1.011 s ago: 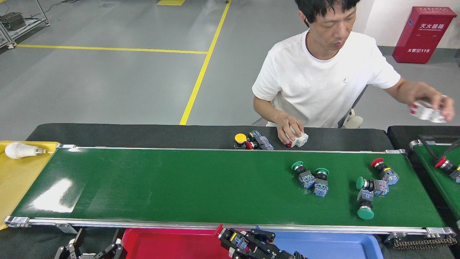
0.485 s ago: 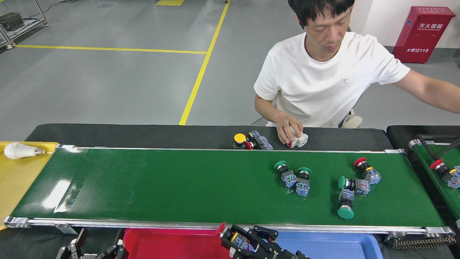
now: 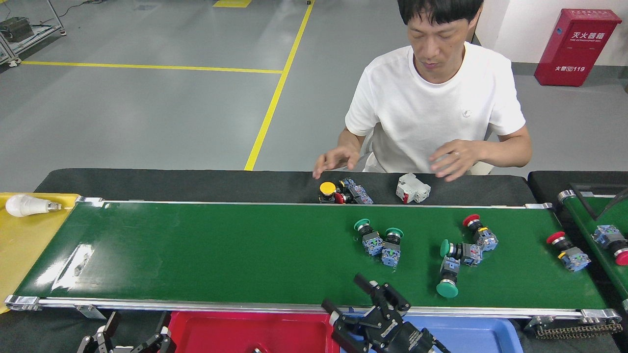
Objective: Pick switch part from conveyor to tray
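Note:
Several switch parts lie on the green conveyor [image 3: 221,250]: a pair with green caps [image 3: 379,239], a cluster of three [image 3: 461,252] with green and red caps, and a single red-capped one [image 3: 567,251] at the right end. My right gripper [image 3: 344,293] is open and empty at the conveyor's near rail, below and left of the green pair. A red tray [image 3: 235,331] and a blue tray [image 3: 476,333] sit below the near rail. At the bottom left edge my left gripper [image 3: 128,339] hangs open, off the belt.
A person sits behind the conveyor, with a hand [image 3: 336,161] over a small heap of switch parts [image 3: 343,192] and a white breaker [image 3: 413,188] on the black strip. A bulb [image 3: 27,205] lies on yellow sheet. A second belt [image 3: 596,230] at right carries another part [image 3: 611,239].
My right gripper held a red-capped switch part over the trays; it is now empty, open and raised to the rail. The parts rode left, a red-capped one arrived at right, and the person's hands drew back.

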Tool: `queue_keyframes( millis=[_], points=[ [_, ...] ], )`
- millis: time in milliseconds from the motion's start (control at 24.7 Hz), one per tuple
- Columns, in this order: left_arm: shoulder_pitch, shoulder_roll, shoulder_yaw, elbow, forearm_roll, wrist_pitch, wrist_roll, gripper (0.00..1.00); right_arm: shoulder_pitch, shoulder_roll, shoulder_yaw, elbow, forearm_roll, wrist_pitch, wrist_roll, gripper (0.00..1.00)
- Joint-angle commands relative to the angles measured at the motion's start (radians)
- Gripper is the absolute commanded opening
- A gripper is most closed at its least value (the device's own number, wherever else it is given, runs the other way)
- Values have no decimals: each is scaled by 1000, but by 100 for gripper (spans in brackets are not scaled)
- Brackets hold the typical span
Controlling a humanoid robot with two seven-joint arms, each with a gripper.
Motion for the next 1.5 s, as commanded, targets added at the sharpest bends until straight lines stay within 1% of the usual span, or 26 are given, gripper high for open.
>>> queue_keyframes(
  millis=[0, 81, 162, 243, 364, 485, 566, 647, 688, 769, 850, 890, 971, 1011, 1133, 1173, 1254, 1294, 1335, 1416, 1456],
  points=[
    [-3, 1, 3, -13, -1, -1, 3, 100, 11, -30, -12, -30, 20, 208, -70, 94],
    [-1, 1, 4, -13, -1, -1, 3, 100, 66, -76, -26, -73, 24, 270, -175, 96],
    [-1, 1, 7, -13, -1, -1, 5, 100, 143, -108, -55, -112, 24, 279, -271, 97],
    [1, 2, 7, -13, -1, -3, 5, 100, 213, -111, -68, -115, 24, 276, -287, 97],
    [11, 11, -5, -13, 1, -13, 5, 100, 291, -108, -78, -115, 24, 277, -301, 97],
    [-3, 13, -17, -13, -6, -69, 5, 100, 339, -100, -78, -115, 24, 280, -310, 97],
    [-22, 14, -37, -13, -7, -108, 5, 100, 339, -88, -78, -115, 24, 282, -308, 96],
    [-72, 17, -83, -8, -18, -124, 0, 100, 314, -68, -77, -115, 24, 283, -296, 94],
    [-101, 17, -114, -2, -44, -124, 0, 100, 282, -57, -77, -113, 30, 288, -284, 94],
    [-150, 14, -163, 11, -116, -127, 0, 100, 227, -47, -71, -109, 49, 290, -221, 93],
    [-217, -1, -227, 79, -193, -124, -3, 100, 166, 4, -68, -92, 79, 290, -130, 93],
    [-253, -7, -254, 116, -214, -119, -5, 100, 137, 27, -65, -66, 104, 290, -104, 93],
    [-306, -30, -295, 174, -230, -112, -8, 100, 94, 45, -35, -17, 158, 290, -66, 93],
    [-334, -44, -304, 203, -236, -110, -9, 100, 75, 48, -11, 14, 173, 290, -47, 93],
    [-411, -82, -313, 308, -289, -104, -15, 100, -2, 76, 26, 95, 179, 293, -38, 93],
    [-440, -96, -315, 346, -300, -104, -17, 100, -26, 88, 35, 120, 181, 306, -32, 93],
    [-490, -105, -316, 410, -303, -107, -26, 100, -75, 90, 77, 163, 178, 366, -20, 92],
    [-510, -107, -323, 433, -302, -108, -35, 100, -100, 87, 97, 178, 173, 395, -20, 88],
    [-529, -111, -327, 455, -302, -105, -43, 100, -115, 82, 109, 190, 173, 405, -17, 80],
    [-559, -128, -330, 493, -303, -105, -46, 100, -124, 65, 126, 220, 171, 386, -4, 45],
    [-572, -133, -332, 507, -305, -104, -48, 100, -129, 55, 129, 223, 168, 372, -3, 29]
  ],
)
